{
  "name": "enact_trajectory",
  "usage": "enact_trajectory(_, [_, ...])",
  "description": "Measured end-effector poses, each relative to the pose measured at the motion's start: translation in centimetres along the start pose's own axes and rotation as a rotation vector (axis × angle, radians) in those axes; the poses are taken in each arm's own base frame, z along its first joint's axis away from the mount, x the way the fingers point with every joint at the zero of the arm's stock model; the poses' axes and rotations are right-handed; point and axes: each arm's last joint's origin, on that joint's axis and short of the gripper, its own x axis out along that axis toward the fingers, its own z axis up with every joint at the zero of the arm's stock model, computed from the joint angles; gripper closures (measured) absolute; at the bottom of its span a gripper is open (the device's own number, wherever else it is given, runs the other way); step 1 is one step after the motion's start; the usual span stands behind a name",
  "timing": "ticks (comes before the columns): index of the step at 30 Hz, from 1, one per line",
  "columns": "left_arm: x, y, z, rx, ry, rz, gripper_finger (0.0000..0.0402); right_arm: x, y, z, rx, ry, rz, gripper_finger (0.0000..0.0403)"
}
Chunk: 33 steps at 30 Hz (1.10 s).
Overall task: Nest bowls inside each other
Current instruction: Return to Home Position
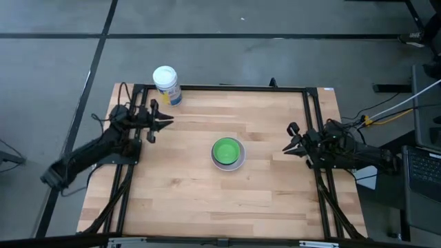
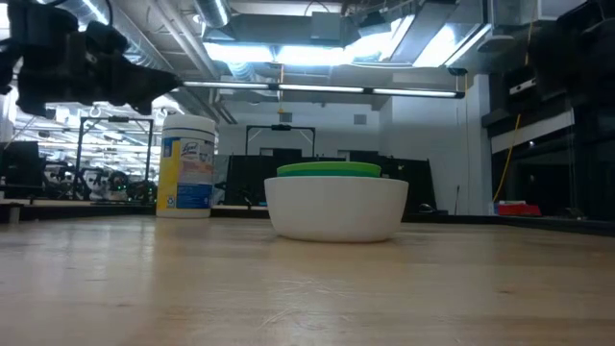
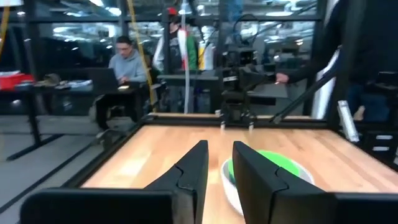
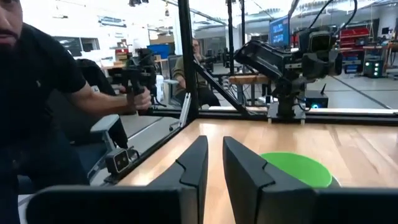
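Note:
The bowls stand nested in one stack at the table's middle. The white bowl rests on the wood, and the green bowl sits on top inside it; a dark teal bowl shows between them. In the low view the green rim shows just above the white wall. My left gripper hovers near the far left, pointing level toward the stack, its fingers a narrow gap apart and empty. My right gripper hovers at the right, pointing at the stack, its fingers slightly apart and empty.
A white-lidded jar with a blue and yellow label stands at the far left corner, close behind my left gripper. A black frame rail edges the table. People stand and sit beyond the table, one in black close to its side.

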Motion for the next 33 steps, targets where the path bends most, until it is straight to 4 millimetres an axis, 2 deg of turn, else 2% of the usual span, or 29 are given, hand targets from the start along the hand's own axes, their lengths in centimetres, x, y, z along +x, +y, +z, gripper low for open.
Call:
enact_trajectory(4, [-0.9, -0.4, -0.3, -0.008, 0.039, 0.035, 0.0334, 0.0, -0.2, -0.4, -0.002, 0.027, -0.045, 0.0351])
enact_trajectory(11, [-1.3, -2.4, -0.3, 0.007, 0.005, 0.071, 0.0339, 0.0, -0.2, -0.3, -0.041, 0.02, -0.071, 0.0351])
enact_trajectory(19, [0.1, -5.2, -0.7, 0.036, 0.011, 0.096, 0.0347, 0.0, -0.8, -0.3, -0.051, 0.009, -0.247, 0.0351])
enact_trajectory(24, [0.2, -7.0, -0.9, 0.038, 0.037, 0.15, 0.0348, 0.3, -0.4, -0.5, 0.001, 0.02, -0.214, 0.0351])
enact_trajectory(29, [0.1, -7.8, -1.0, 0.082, 0.054, 0.219, 0.0348, 0.7, -0.1, -0.9, -0.022, 0.049, -0.262, 0.0351])
enact_trajectory(33, [0.1, -7.9, -0.9, 0.083, 0.045, 0.2, 0.0348, 0.8, 0.2, -0.9, -0.072, 0.049, -0.274, 0.0351])
